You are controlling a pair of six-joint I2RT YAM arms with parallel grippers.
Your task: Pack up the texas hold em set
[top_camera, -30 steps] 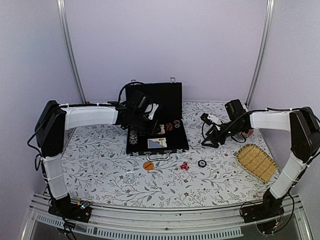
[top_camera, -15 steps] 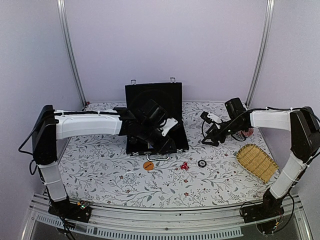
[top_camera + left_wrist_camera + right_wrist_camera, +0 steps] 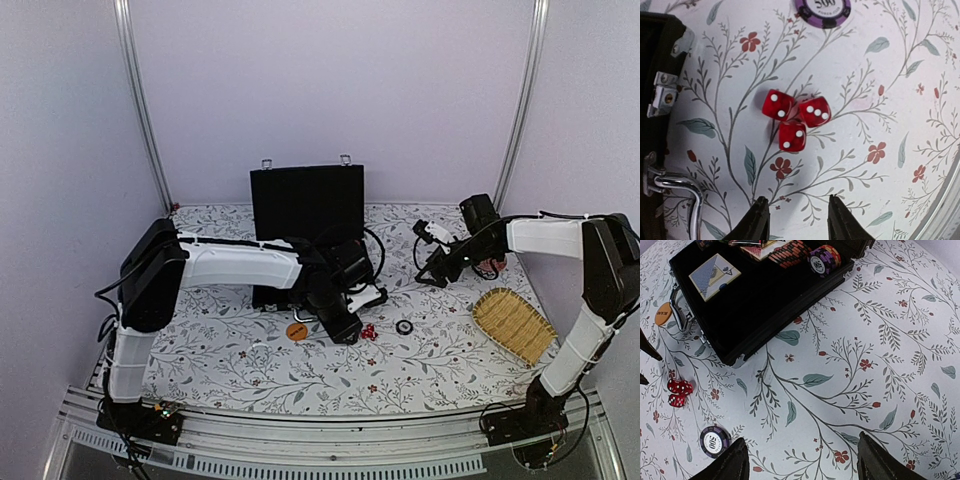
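Note:
The black case (image 3: 307, 205) lies open with its lid upright; in the right wrist view its tray (image 3: 765, 295) holds cards (image 3: 715, 270) and stacked chips (image 3: 790, 252). In front of it, three small red dice (image 3: 795, 120) lie on the cloth beside a purple chip (image 3: 822, 7) and an orange disc (image 3: 297, 331). My left gripper (image 3: 796, 197) hovers open just short of the dice, nothing between its fingers. To the right of the case, my right gripper (image 3: 802, 440) stands wide open over bare cloth, the purple chip (image 3: 715, 440) near its left finger.
A woven yellow basket (image 3: 513, 325) sits at the right. A red patterned dish (image 3: 490, 268) shows partly behind the right arm. The case's silver handle (image 3: 675, 187) and latch (image 3: 662, 95) lie left of the left gripper. Floral cloth covers the table (image 3: 230, 360).
My left arm has swung out of the case and forward-right to above the dice, and its jaws have opened. My right gripper has drifted slightly back and right.

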